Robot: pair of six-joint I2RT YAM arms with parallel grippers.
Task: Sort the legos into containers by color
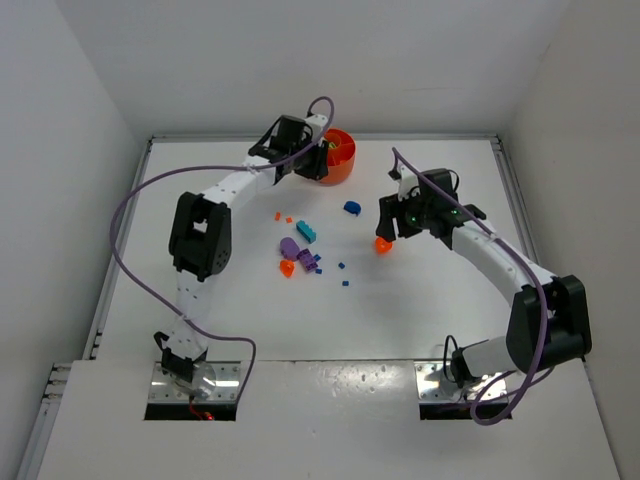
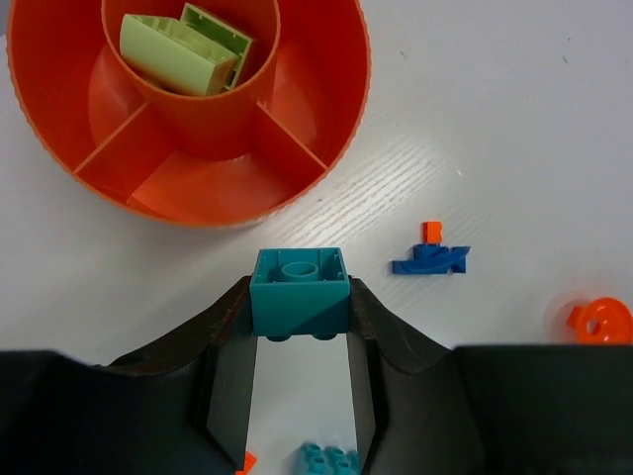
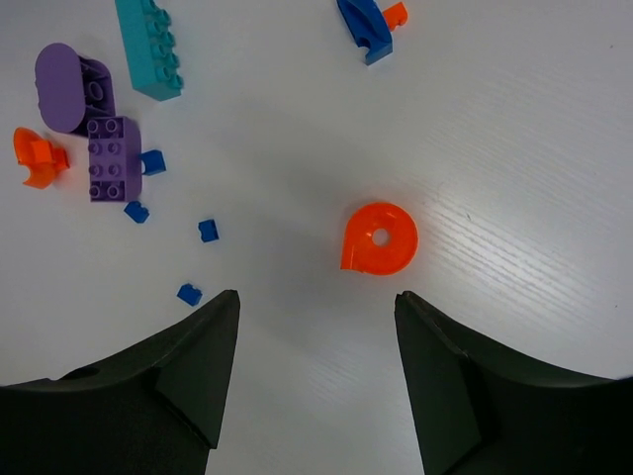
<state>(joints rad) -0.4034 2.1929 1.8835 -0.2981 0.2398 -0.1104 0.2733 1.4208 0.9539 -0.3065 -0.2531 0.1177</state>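
Observation:
My left gripper [image 2: 300, 297] is shut on a cyan brick [image 2: 300, 293] and holds it just short of the round orange dish [image 2: 336, 109]. The dish's centre cup holds lime green bricks [image 2: 183, 49]. In the top view the left gripper [image 1: 305, 160] hangs beside the dish [image 1: 340, 155]. My right gripper [image 3: 316, 307] is open and empty above the table, with an orange rounded piece [image 3: 379, 238] just ahead of its jaws; in the top view this piece [image 1: 382, 244] lies under the right gripper [image 1: 390, 232].
Loose pieces lie mid-table: a cyan long brick [image 3: 148, 45], purple bricks [image 3: 109, 158], a purple oval [image 3: 69, 87], an orange bit [image 3: 38, 158], tiny blue squares [image 3: 208, 230], and a blue curved piece [image 3: 361, 25] with an orange square [image 3: 396, 13]. White walls surround the table.

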